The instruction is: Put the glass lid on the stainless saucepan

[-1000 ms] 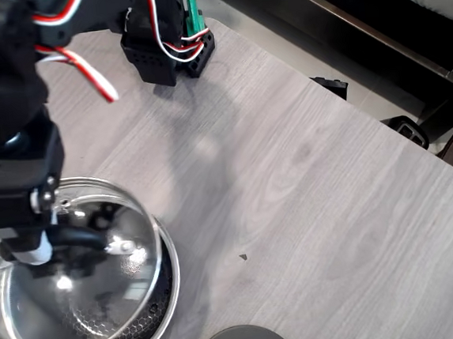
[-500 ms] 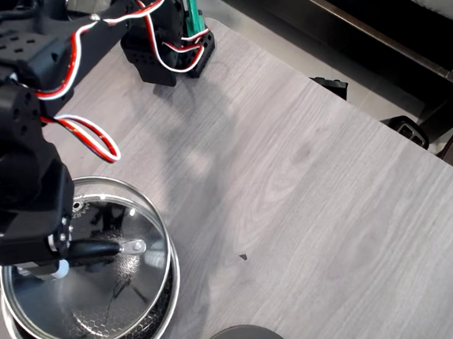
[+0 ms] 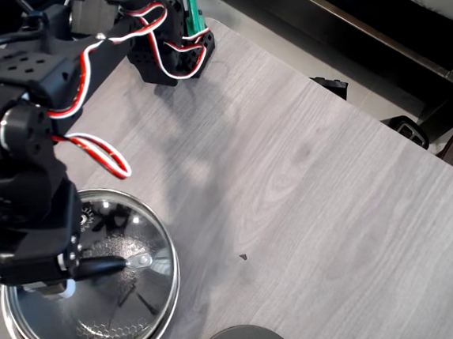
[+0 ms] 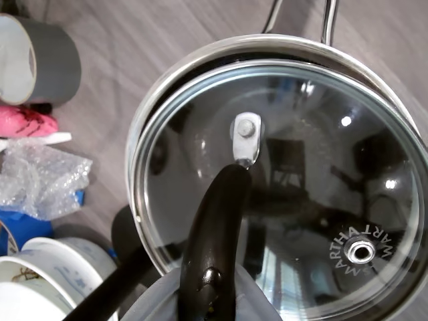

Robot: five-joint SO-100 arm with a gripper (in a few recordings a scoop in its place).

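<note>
The round clear glass lid with its steel rim sits within the rim of the shiny round stainless saucepan with the black honeycomb interior, near the lower left corner of the grey wood-grain surface in the overhead view. The black gripper is clamped on one end of the lid's long black bar handle.

The main risk, as I judge it, is a release with the lid not fully seated: in the wrist view the gap between lid rim and pan rim looks wider at the top, though reflections make this hard to read. A lid resting cocked on the rim could slip or clatter when let go, and a sideways pull while retreating could drag it off.

The bar handle's long axis runs roughly left to right across the overhead view, its free end with the steel bracket pointing right. The saucepan's steel side handle leaves toward the top of the wrist view.
</note>
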